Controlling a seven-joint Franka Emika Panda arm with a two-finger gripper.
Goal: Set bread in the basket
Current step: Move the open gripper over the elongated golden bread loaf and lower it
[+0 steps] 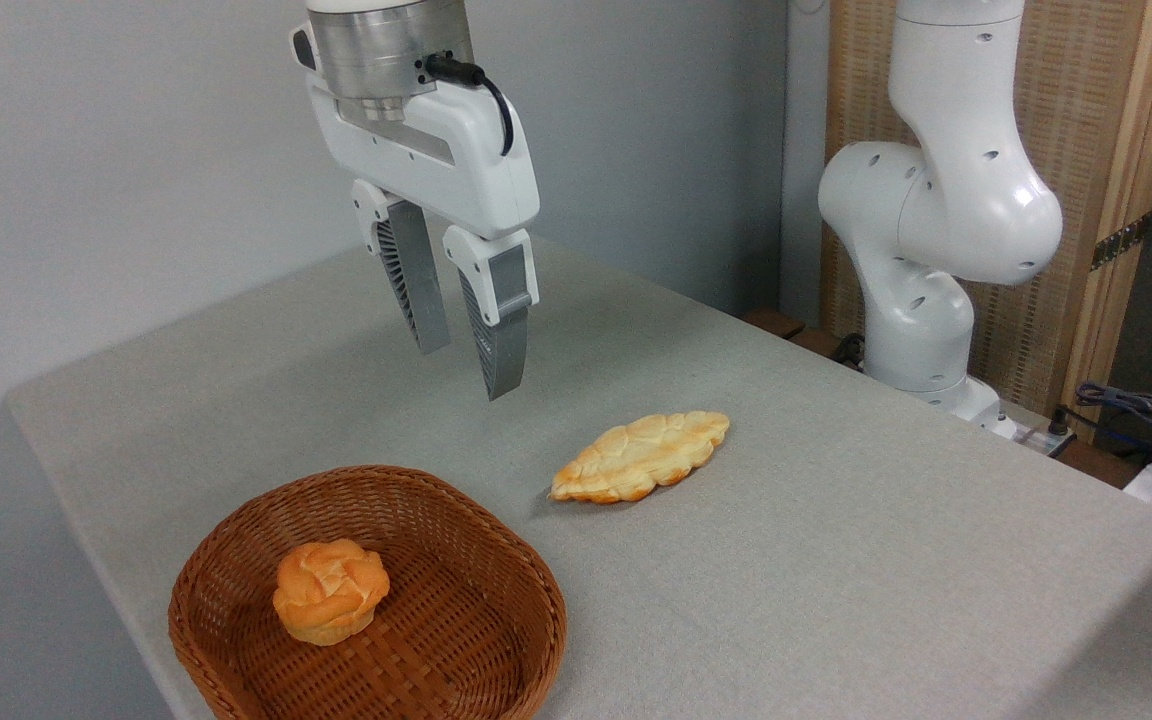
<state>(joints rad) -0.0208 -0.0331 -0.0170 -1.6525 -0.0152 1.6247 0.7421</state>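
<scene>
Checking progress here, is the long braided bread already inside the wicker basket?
No, the bread lies on the table right of the basket, which holds only a round bun.

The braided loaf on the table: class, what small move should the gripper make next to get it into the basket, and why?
Probably shift the gripper to the right until it hangs over the braided loaf, then lower. The fingers are apart and hold nothing, hanging above the table to the loaf's left. The loaf lies flat outside the basket, which holds only a small round bun.
</scene>
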